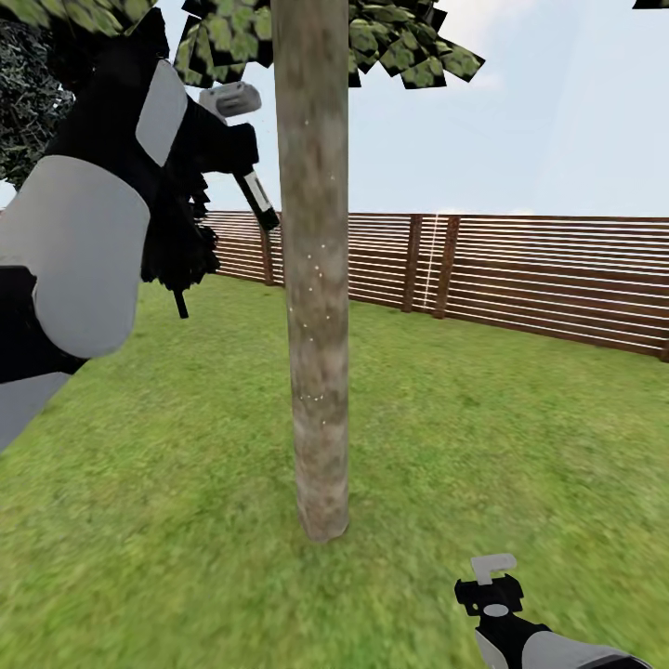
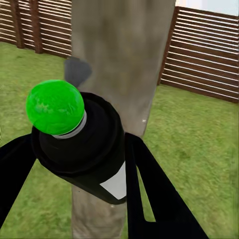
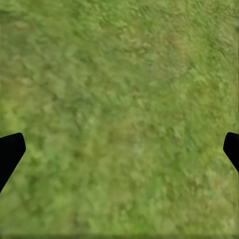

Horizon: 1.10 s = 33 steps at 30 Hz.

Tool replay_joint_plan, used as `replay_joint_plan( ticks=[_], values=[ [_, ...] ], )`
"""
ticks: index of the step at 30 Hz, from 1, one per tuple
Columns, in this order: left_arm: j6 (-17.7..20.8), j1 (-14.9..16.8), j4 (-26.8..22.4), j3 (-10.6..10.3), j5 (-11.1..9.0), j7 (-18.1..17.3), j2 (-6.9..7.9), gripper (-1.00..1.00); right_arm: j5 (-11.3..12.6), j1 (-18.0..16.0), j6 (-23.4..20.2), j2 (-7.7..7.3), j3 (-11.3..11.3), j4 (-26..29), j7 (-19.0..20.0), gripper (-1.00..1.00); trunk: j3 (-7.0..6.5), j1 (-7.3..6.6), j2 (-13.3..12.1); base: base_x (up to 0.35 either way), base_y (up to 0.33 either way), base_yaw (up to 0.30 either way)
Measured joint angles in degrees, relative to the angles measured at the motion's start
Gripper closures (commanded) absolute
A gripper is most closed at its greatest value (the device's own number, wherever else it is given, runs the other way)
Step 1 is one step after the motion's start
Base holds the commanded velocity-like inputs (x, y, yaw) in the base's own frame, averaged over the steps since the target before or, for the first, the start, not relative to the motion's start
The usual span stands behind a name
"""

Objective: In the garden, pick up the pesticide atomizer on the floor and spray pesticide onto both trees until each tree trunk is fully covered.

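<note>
The tree trunk [image 1: 314, 279] rises mottled grey-brown from the grass, straight ahead and close. Fine white pesticide specks [image 1: 311, 265] dot its middle stretch. My left gripper [image 1: 230, 153], raised high just left of the trunk, is shut on the pesticide atomizer [image 1: 256, 197], whose top is a green ball. In the left wrist view the dark bottle [image 2: 84, 147] with its white label and a green ball sits between the black fingers [image 2: 154, 191], and the trunk [image 2: 124, 50] stands right behind it. Low over the lawn, my right gripper [image 1: 492, 569] is open and holds nothing.
A brown slatted fence [image 1: 520, 269] runs across the back and right. Blocky green canopy leaves [image 1: 400, 42] hang overhead. A dark narrow tree [image 1: 28, 93] stands behind my left arm. Grass [image 3: 119, 99] spreads all around the trunk.
</note>
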<state>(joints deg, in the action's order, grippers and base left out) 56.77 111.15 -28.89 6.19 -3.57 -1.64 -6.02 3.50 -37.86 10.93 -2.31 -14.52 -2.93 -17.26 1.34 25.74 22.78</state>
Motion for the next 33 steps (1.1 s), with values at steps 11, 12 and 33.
replay_joint_plan(
  ticks=[11,12,33],
  values=[
    [-0.55,0.22,17.46,1.16,0.15,-0.06,-0.30,1.00,0.00,0.00,0.00,0.00,0.01,0.00,0.00,-1.00,0.01,-0.01,0.00,0.000,0.000,0.000],
    [-0.71,0.23,19.20,1.09,0.19,-0.01,-0.30,1.00,0.00,0.00,0.00,0.00,0.00,0.00,0.00,-1.00,0.01,0.01,-0.03,0.000,0.000,0.000],
    [-5.99,0.17,26.90,1.19,0.18,-0.02,-2.83,1.00,0.00,0.00,0.00,0.16,-0.09,-0.08,0.01,-1.00,0.00,0.00,-0.01,0.000,0.000,0.000]
  ],
)
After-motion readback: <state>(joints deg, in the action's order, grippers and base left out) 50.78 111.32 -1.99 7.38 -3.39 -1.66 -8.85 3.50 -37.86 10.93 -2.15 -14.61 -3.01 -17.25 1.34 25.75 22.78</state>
